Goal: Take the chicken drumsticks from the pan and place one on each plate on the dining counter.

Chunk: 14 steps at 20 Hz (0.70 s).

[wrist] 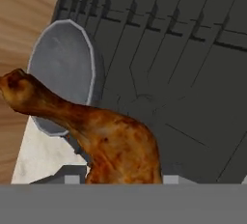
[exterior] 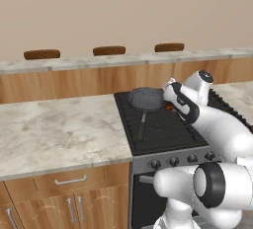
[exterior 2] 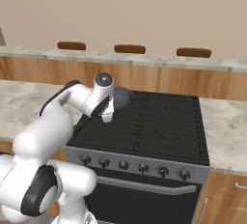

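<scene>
Off to the hand's left sits the pan [exterior: 146, 98] on the stove [exterior: 163, 124]; the hand [exterior: 169, 106] itself pinches one chicken drumstick [wrist: 96, 131] by its fat end, lifted clear beside the pan. Glossy, slick-looking skin and that long bony end sticking out sideways could let it twist or slide free on the swing to the dining tabletop [exterior: 123, 60] beyond.

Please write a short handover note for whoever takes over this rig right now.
Gripper: shut on one chicken drumstick, lifted beside the pan, above the stove.
Pan: on the stove's back burner; its inside looks empty in the hand view, and I cannot locate the second drumstick.
Dining counter: behind the stove, with stools beyond it; I cannot make out plates there.
Done: first drumstick picked up.
Left: carry it to a plate, then find and plate the second.
</scene>
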{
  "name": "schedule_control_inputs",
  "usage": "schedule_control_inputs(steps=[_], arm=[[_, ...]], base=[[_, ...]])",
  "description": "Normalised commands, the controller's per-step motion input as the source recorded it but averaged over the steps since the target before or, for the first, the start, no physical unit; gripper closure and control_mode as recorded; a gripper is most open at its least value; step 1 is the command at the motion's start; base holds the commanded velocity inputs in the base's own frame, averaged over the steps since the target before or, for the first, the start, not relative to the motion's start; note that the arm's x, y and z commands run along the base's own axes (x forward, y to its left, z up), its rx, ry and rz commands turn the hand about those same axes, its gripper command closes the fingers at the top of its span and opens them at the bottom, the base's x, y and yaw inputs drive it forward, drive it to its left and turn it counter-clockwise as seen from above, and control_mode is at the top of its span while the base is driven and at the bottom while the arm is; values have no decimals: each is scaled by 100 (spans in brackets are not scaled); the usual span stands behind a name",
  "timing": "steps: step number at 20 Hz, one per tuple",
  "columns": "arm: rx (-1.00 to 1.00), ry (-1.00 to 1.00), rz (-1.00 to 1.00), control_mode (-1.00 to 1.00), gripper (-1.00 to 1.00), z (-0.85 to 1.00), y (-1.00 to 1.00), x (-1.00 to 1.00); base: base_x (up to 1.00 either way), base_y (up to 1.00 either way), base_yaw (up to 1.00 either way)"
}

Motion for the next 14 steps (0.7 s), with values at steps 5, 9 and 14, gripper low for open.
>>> schedule_control_inputs(steps=[5, 9, 14], arm=[[0, 34, 0, -100, 100, -6, 0, -78], [0, 11, 0, -100, 100, -14, -6, -14], [0, 2, -1, 100, 100, -10, -3, -8]], base=[[0, 0, 0], [0, 0, 0], [-7, -1, -1]])
